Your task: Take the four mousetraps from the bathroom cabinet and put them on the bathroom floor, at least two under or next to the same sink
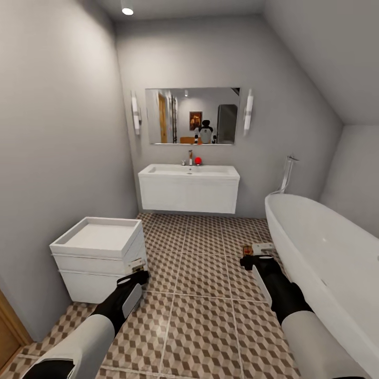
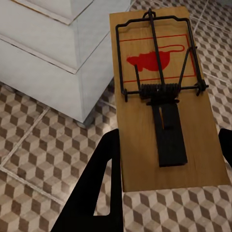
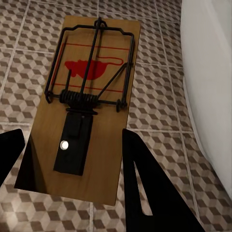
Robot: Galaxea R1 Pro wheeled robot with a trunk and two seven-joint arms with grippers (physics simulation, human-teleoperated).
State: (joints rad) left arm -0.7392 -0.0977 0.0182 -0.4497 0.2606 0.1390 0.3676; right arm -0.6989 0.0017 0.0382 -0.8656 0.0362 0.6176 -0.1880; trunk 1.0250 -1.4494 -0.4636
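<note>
While each pincer grips one mousetrap by its board's near end, the left gripper (image 2: 164,193) and right gripper (image 3: 72,179) hang low over the bathroom floor (image 1: 205,273). The left mousetrap (image 2: 164,96) and right mousetrap (image 3: 84,106) look light, stiff and flat, best pinched along bare wood clear of the wire spring; the bathroom sink (image 1: 188,188) stands far ahead.

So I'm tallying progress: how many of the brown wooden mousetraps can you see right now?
2. One brown wooden mousetrap sits between the left gripper fingers, beside the white drawer unit; the other is in the right gripper, near the white bathtub. Others may be out of view.
</note>
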